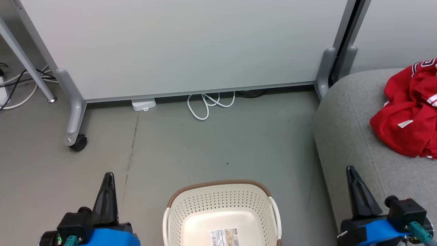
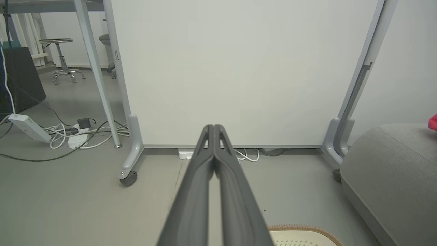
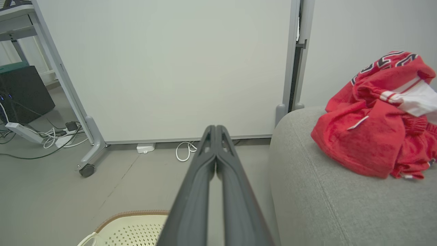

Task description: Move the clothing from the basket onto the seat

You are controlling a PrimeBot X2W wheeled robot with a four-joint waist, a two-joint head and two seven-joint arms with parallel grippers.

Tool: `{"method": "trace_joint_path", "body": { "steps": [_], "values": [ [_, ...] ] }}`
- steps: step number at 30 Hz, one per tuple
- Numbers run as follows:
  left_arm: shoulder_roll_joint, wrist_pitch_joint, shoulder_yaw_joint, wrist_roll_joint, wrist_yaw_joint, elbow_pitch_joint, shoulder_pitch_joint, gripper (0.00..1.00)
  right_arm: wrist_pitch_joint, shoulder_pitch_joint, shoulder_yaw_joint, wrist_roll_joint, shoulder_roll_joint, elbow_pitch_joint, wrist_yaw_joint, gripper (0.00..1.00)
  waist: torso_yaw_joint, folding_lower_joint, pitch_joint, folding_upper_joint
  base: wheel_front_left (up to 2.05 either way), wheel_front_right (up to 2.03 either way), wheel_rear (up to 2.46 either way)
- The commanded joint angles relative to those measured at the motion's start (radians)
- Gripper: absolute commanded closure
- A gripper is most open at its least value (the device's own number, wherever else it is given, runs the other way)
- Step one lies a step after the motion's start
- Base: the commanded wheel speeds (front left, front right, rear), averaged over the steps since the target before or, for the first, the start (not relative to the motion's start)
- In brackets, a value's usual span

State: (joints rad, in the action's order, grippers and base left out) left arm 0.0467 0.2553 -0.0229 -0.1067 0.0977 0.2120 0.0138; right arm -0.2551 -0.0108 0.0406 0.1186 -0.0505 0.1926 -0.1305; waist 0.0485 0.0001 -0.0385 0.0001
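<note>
The clothing (image 1: pixel 406 116) lies in a crumpled red heap on top of the seat (image 1: pixel 348 130), well in from the seat's rounded edge that faces the basket (image 1: pixel 222 201). White stripes, a small white tag and some black-and-white lettering show among its folds. In the right wrist view the same heap (image 3: pixel 372 136) rests on the grey cushion (image 3: pixel 324 205), apart from both arms. The basket stands on the floor (image 1: pixel 211 143) just beside the seat's near corner, its bare cream bottom showing a printed label (image 1: pixel 224 236). The left end effector (image 1: pixel 108 177) hangs over the floor to the left of the basket, its two dark fingers pressed together with nothing between them; the left wrist view shows their tips (image 2: pixel 214 128) meeting. The right end effector (image 1: pixel 351 171) hovers at the seat's front edge, right of the basket, likewise closed and empty, its fingers touching along their length (image 3: pixel 215 129). Beyond the basket a white partition panel (image 1: pixel 184 48) on castors stands across the floor, with a looped white cable (image 1: pixel 205 106) lying at its foot.
</note>
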Motion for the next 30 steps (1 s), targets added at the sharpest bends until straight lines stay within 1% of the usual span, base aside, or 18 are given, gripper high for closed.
{"method": "trace_joint_path", "body": {
  "steps": [1,5,6,12,30],
  "values": [
    [0.001,-0.009,-0.005,-0.025,0.001,-0.005,-0.011,1.0,0.006,-0.005,0.002,0.026,-0.001,-0.007,0.0,1.0,0.0,0.0,0.0,-0.0001,0.0,0.0,0.0],
    [0.001,-0.032,-0.013,-0.108,0.002,0.0,-0.02,1.0,0.028,-0.011,0.007,0.109,-0.001,-0.004,0.0,1.0,-0.002,0.0,0.001,-0.0001,0.0,0.0,0.0],
    [0.001,-0.041,-0.015,-0.149,0.003,0.0,-0.023,1.0,0.037,-0.014,0.009,0.149,-0.001,-0.002,0.0,1.0,-0.003,0.0,0.002,-0.0001,0.0,0.0,0.0],
    [0.002,-0.067,-0.019,-0.265,0.006,0.0,-0.031,1.0,0.066,-0.022,0.015,0.264,-0.001,0.001,0.0,1.0,-0.005,0.0,0.004,-0.0001,0.0,0.0,0.0],
    [0.003,-0.14,-0.036,-0.567,0.013,0.006,-0.055,1.0,0.14,-0.043,0.029,0.563,-0.001,0.012,0.0,1.0,-0.012,0.0,0.009,-0.0001,0.0,0.0,0.0]
  ]
}}
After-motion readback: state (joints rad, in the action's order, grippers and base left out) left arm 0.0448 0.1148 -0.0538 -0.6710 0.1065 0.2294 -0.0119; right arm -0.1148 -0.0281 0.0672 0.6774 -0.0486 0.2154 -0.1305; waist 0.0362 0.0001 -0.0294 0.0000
